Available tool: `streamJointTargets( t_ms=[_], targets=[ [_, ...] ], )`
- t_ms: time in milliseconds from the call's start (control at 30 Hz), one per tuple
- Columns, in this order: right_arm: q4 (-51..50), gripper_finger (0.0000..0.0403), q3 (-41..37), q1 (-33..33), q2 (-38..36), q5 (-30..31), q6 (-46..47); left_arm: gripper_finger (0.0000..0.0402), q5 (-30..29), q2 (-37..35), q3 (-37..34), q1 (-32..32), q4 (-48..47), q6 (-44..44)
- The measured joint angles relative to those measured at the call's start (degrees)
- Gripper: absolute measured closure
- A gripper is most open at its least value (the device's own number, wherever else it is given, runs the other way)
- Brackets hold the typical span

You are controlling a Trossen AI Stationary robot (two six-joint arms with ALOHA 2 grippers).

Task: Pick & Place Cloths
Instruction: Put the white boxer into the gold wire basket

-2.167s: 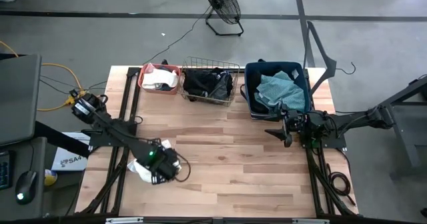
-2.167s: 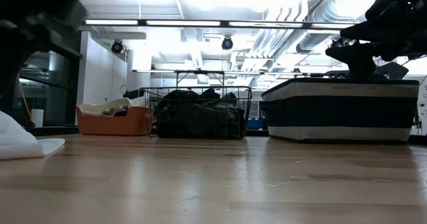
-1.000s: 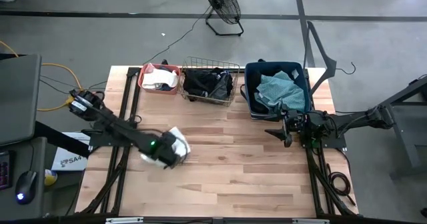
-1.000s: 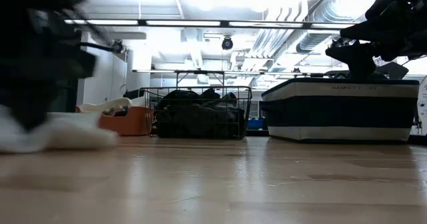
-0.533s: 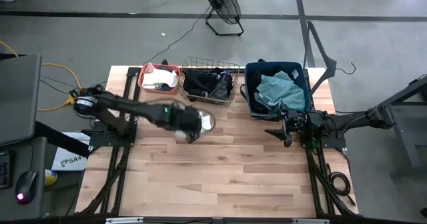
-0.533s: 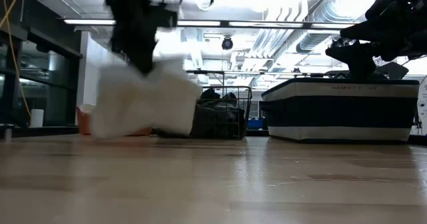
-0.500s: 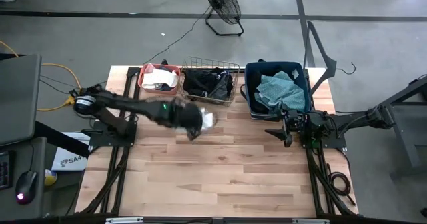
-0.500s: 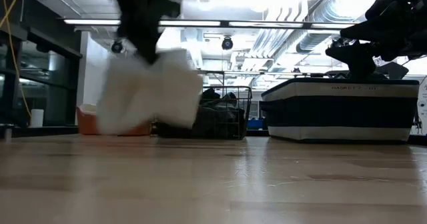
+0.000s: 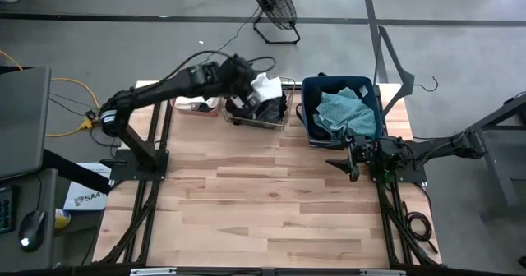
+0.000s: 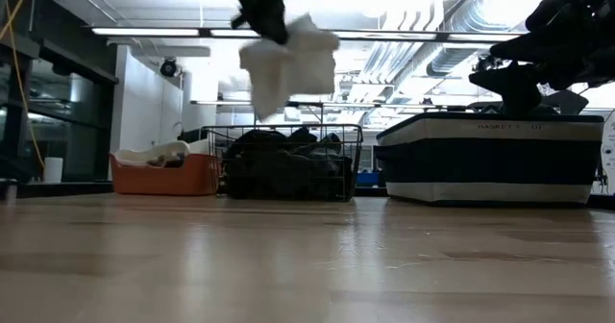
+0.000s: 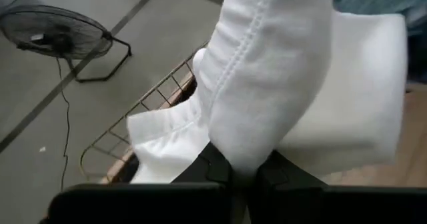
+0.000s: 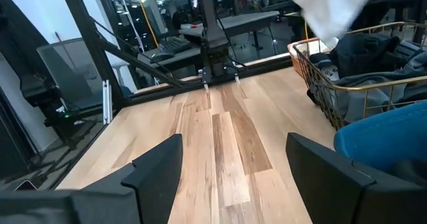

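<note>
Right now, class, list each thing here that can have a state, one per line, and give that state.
White cloth: lifted, hanging over the wire basket.
Left gripper: jaws shut on the white cloth.
Right gripper: jaws open, empty.
Wire basket: holds dark cloths.
Blue bin: holds a teal cloth.

A soft, matt white cloth (image 11: pixel 280 84) with stitched hems is hanging above the thin wire basket (image 9: pixel 256 103), seemingly brass-toned metal.

The wooden table (image 9: pixel 271 202) lies bare across the frame's lower half; along its upper edge the coral tub (image 9: pixel 194 103), wire basket (image 9: pixel 256 103) and blue bin (image 9: pixel 341 108) bar passage.
</note>
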Motion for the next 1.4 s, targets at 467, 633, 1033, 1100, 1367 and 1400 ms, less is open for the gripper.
streamJointTargets(
  t_ms=[467,633,1033,1100,1367,1400],
  targets=[
    [-0.49,0.0144,-0.02,0.00,0.00,-0.04,-0.05,0.0392,3.18,14.97,-1.30,6.89,3.49,3.52],
    [-0.48,0.0144,0.00,0.00,0.00,-0.04,-0.04,0.0392,3.65,17.19,-4.99,6.92,4.48,1.44],
    [-0.48,0.0144,0.00,0.02,0.00,-0.02,-0.02,0.0392,6.09,17.18,-14.88,8.02,12.51,-10.94],
    [-0.48,0.0144,0.00,0.02,0.00,-0.04,-0.02,0.0392,7.02,17.18,-15.21,8.06,13.42,-13.10],
    [-0.48,0.0144,-0.02,0.02,0.00,-0.04,-0.02,0.0365,11.40,17.33,-13.44,7.53,14.02,-15.94],
    [-0.48,0.0144,-0.02,0.00,0.00,-0.02,-0.02,0.0358,11.64,17.24,-12.92,7.45,13.97,-15.49]
  ],
)
